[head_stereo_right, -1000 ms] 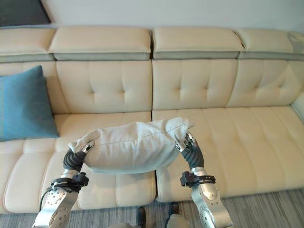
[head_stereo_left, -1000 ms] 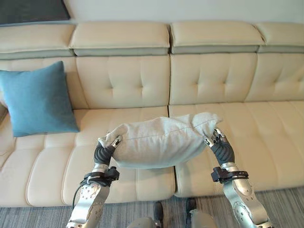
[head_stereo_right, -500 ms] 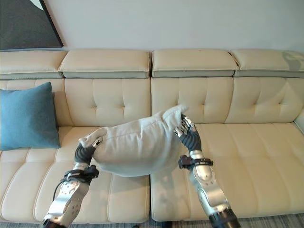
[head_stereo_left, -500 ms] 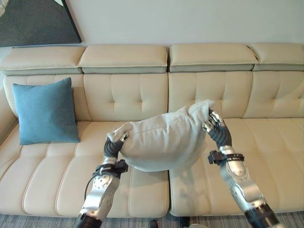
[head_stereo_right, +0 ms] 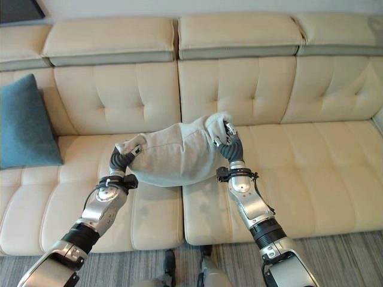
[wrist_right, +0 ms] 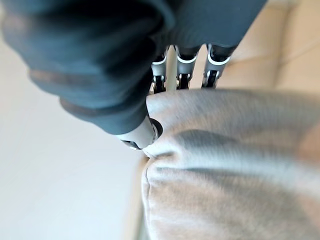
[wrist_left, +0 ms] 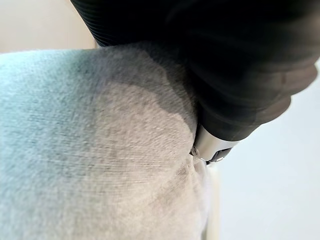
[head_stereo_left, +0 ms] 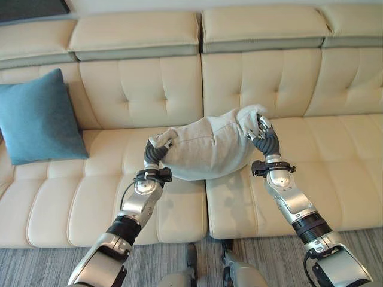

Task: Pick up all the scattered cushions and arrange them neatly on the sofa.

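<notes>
From head height we look down at the cream sofa (head_stereo_left: 287, 89), our two eye views sharing its seats and backrest from slightly offset spots. Each wrist camera sits tight against the grey cushion (wrist_left: 90, 165), peering along its own hand's dark cover.

The grey cushion (head_stereo_left: 206, 149) at the middle of the frame is matt woven cloth — in the wrist views its weave looks fine and slightly rough. The sofa (head_stereo_left: 143, 89) looks like smooth cream leather with a soft sheen, tufted on the backrests. At the left edge the blue cushion (head_stereo_left: 37, 117) is matt cloth. The left hand (head_stereo_left: 157, 152) and right hand (head_stereo_left: 265, 140) wear dark ribbed matt covers — their fingers (wrist_right: 182, 67) are shiny silver metal. The floor (head_stereo_left: 54, 263) along the bottom is grey, coarse-looking carpet.
</notes>
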